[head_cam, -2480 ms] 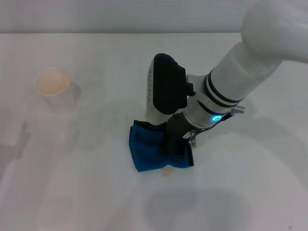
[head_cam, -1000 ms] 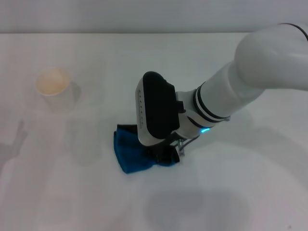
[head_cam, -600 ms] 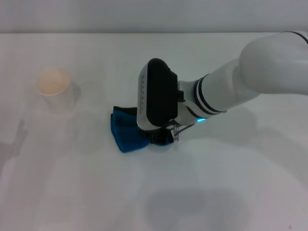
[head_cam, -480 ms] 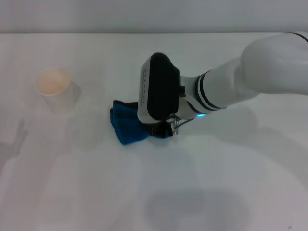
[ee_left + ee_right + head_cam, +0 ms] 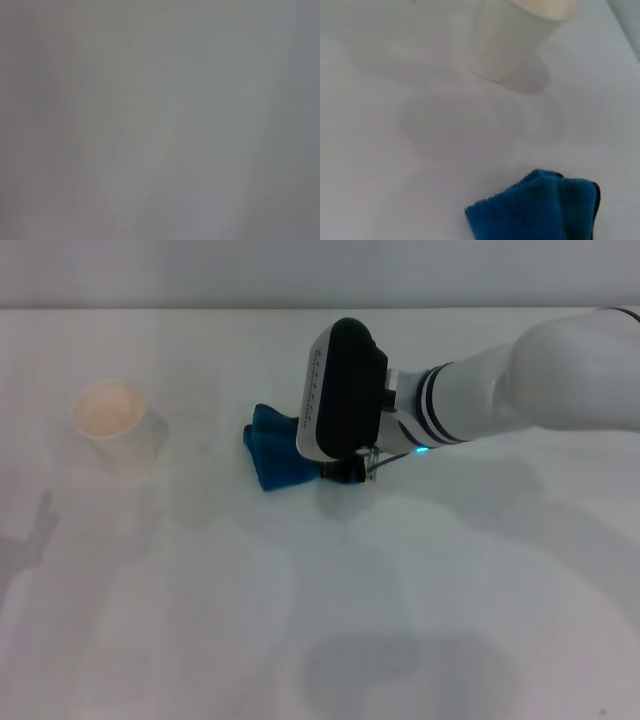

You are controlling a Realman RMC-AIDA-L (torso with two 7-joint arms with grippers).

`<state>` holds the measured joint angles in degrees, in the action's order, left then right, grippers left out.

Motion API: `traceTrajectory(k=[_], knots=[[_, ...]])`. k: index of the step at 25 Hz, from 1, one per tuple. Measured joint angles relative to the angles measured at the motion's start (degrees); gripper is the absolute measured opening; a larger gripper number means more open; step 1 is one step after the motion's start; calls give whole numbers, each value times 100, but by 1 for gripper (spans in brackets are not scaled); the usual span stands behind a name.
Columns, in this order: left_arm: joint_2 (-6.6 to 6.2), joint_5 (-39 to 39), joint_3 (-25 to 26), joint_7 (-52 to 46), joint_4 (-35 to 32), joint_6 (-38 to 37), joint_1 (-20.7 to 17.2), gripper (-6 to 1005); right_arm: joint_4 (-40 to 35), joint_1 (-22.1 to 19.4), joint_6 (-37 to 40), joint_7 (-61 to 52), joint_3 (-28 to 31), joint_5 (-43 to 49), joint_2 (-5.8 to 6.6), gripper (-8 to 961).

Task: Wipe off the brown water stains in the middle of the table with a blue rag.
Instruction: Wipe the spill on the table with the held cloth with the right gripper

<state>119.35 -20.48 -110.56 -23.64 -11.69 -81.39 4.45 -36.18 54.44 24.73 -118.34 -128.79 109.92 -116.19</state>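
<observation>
One arm alone is at work: the right hand (image 5: 345,472), reached in from the right side of the desk (image 5: 320,640), is pressed down near the desk's middle, with the blue rag (image 5: 278,453) bunched beneath and just to its left. The fingertips show at the base of the wrist housing, and they are clamped on the cloth. The left hand is not shown in the head view, and only a blank grey field is given by its wrist camera.

No brown water stains can be made out on the white surface around the rag, so the patch is judged either wiped or covered by the cloth. The rag's long axis is seen running roughly left to right, along the arm.

A whitish cup (image 5: 113,424) with a tan inside is stood well to the left, apart from the rag; any further stroke leftward would be carried toward it, and nothing else lies between.
</observation>
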Motion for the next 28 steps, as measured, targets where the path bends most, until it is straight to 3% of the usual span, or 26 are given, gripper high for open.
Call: traceTrajectory(k=[16,28], knots=[[0,0,-1,0,0,0,-13,862,711,121,-395,7,-11,74,0,52],[0,0,14,0,0,0,-25,861,-478,-319,41,-29,-638,-11,8,51]])
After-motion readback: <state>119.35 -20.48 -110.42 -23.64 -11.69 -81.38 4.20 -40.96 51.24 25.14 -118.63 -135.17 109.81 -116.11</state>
